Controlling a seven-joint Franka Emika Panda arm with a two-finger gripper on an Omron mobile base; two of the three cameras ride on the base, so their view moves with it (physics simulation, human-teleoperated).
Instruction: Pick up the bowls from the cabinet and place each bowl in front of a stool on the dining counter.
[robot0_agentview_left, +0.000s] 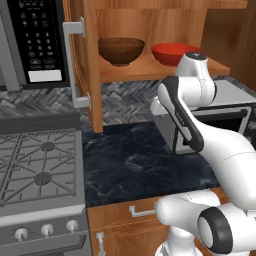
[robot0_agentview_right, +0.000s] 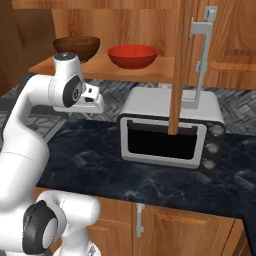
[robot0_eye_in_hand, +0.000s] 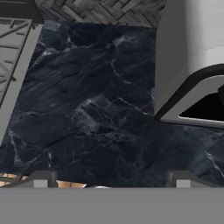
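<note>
Standing open at the top of both base views, the cabinet (robot0_agentview_left: 150, 70) shows its shelf with both bowls on it, so the step in hand looks like the first pick, not yet begun. Its door (robot0_agentview_left: 85, 65) hangs swung out at upper left in the left base view, silver handle (robot0_agentview_left: 75, 62) facing the camera. Below, the black countertop (robot0_eye_in_hand: 96, 109) spreads across the hand view, with the toaster oven (robot0_agentview_right: 170, 130) at right. The arm (robot0_agentview_left: 210, 145) crosses the lower right of the left base view. The wooden bowl (robot0_agentview_left: 121, 51) sits left of the red bowl (robot0_agentview_right: 133, 56), close beside it. The gripper (robot0_eye_in_hand: 111, 177) points down at bare marble, tips spread wide, grasping nothing. Next, I judge, the hand must lift and tilt toward the shelf. The right base view gives the red bowl whole; the left base view hides part of it behind the arm.
</note>
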